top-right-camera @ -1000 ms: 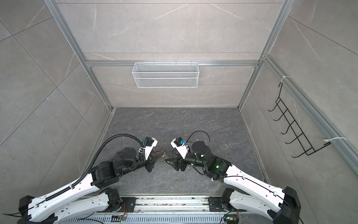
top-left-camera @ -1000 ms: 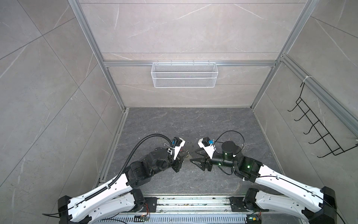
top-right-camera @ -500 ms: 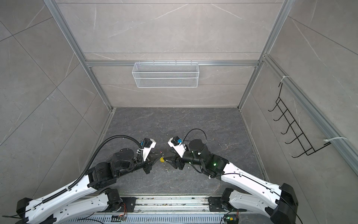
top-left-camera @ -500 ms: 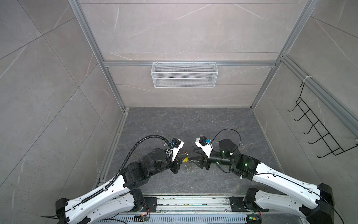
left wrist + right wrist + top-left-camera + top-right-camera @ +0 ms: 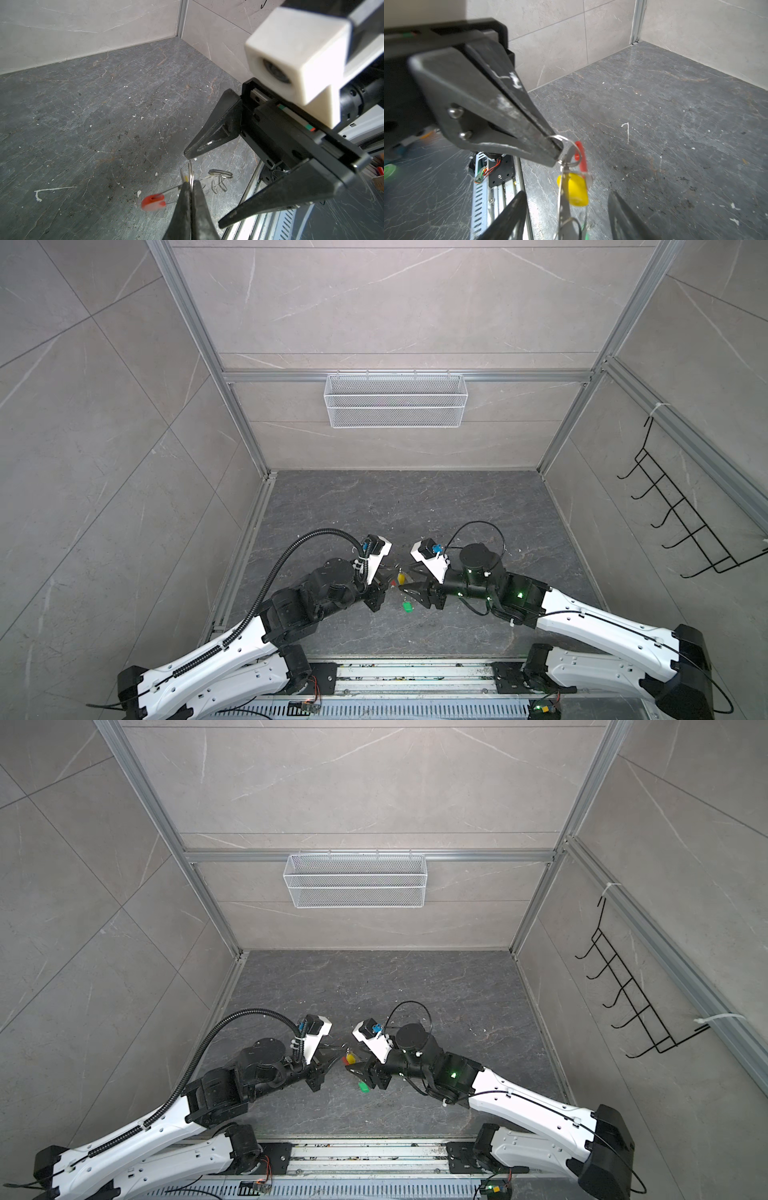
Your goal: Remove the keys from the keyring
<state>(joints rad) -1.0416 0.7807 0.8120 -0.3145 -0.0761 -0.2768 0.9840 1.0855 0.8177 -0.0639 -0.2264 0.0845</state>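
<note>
At left pincer tip, keyring blurred, yellow key partly covered.

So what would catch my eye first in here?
The left arm and right arm meet nose to nose low over the dark floor. The left gripper pinches the red-sleeved keyring, and a yellow-tagged key dangles from it between the open fingers of the right gripper. A bright green tag shows just beneath them in a top view.

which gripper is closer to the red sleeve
Left: left gripper pinches a silver ring right beside the red sleeve; right gripper stands open by the yellow tag, farther off.
</note>
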